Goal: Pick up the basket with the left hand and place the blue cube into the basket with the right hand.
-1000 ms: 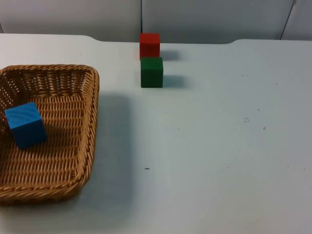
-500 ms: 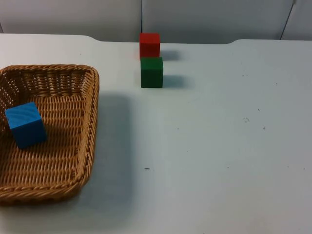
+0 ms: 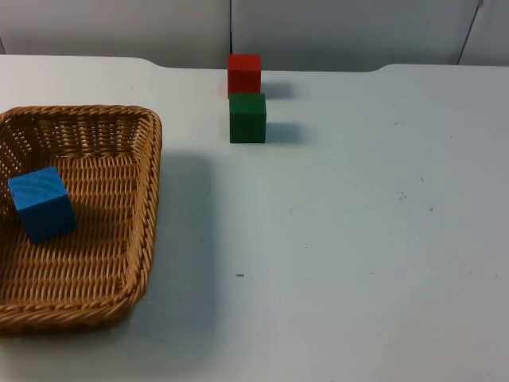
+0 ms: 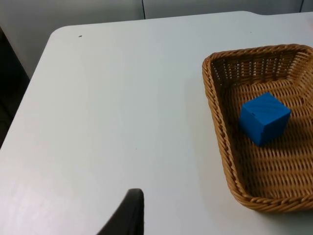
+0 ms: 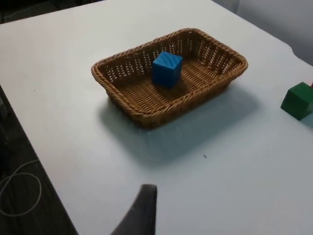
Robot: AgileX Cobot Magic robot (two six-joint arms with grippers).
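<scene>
A woven wicker basket (image 3: 149, 199) rests flat on the white table at the left. The blue cube (image 3: 41, 204) lies inside it, slightly turned, near its left side. In the left wrist view the basket (image 4: 220, 132) with the blue cube (image 4: 264, 118) is seen from a distance; my left gripper (image 4: 128, 218) waits over bare table, well away from the basket's rim. In the right wrist view my right gripper (image 5: 142, 210) hangs far back from the basket (image 5: 146, 115) and the blue cube (image 5: 167, 69), touching nothing.
A green cube (image 3: 247, 118) stands at the back middle of the table, with a red cube (image 3: 243, 73) right behind it by the grey partition wall. The green cube (image 5: 298, 100) also appears in the right wrist view. The table's edge (image 4: 29, 93) runs left of the basket.
</scene>
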